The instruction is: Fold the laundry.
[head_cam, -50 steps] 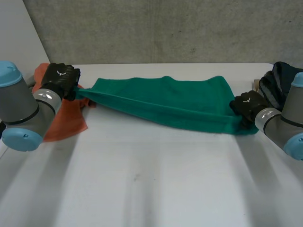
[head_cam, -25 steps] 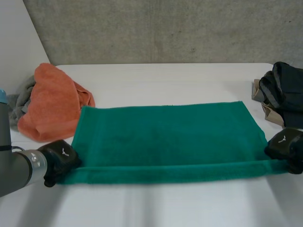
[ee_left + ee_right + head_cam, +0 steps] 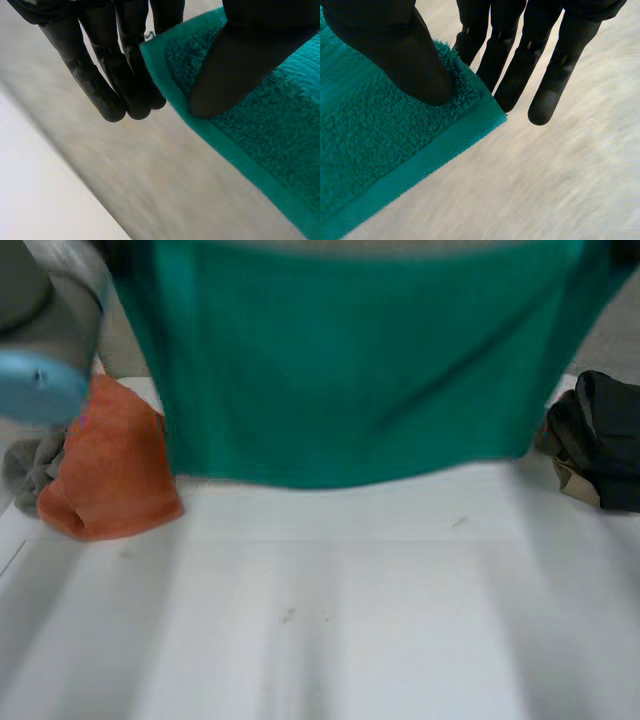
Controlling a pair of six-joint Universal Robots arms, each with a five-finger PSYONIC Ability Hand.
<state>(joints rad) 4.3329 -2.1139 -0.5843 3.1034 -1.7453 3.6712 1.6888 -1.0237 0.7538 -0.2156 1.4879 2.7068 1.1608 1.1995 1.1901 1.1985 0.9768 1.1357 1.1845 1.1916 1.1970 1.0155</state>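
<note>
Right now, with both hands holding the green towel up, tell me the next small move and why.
Probably lower both hands together so the hanging edge lands on the table first. The left hand and the right hand each pinch a corner between thumb and fingers, and the green towel hangs spread flat above bare table, between the orange cloth and the dark clothes.

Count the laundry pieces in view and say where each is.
4: green towel held up, corners pinched by left hand and right hand; orange towel on the table at left; grey cloth beside it; dark heap at right, perhaps hiding more.
</note>
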